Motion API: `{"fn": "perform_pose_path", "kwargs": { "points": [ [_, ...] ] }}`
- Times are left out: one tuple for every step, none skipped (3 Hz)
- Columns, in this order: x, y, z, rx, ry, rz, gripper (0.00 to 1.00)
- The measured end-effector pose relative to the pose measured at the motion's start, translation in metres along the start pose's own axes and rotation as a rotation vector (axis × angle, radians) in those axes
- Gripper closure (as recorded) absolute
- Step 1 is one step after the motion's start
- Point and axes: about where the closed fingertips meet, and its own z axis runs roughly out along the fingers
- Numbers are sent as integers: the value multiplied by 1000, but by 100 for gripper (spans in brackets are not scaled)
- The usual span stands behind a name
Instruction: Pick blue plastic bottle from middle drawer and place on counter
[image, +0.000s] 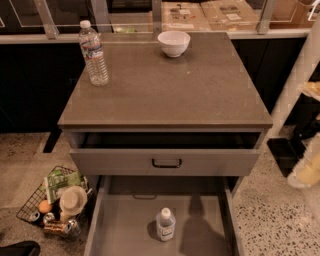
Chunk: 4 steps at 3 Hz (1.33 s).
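The blue plastic bottle (165, 225), short and clear with a white cap and a pale label, stands upright on the bare grey floor of the open middle drawer (120, 227), near its centre. The grey-brown counter (170, 87) tops the cabinet above it. My gripper (307, 170) is at the far right edge as part of a blurred white and yellow arm. It is well to the right of the drawer and apart from the bottle.
A taller clear bottle with a red-and-blue label (94, 52) stands at the counter's back left and a white bowl (173, 43) at the back middle. The upper drawer with a black handle (166, 163) is partly open above the middle drawer. A wire basket of clutter (55, 200) sits on the floor at the left.
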Motion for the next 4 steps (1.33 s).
{"fn": "perform_pose_path", "kwargs": {
  "points": [
    [51, 34, 35, 14, -112, 86, 0],
    [79, 72, 69, -4, -264, 159, 0],
    [76, 95, 92, -12, -450, 145, 0],
    [76, 95, 94, -12, -453, 146, 0]
  ]
}}
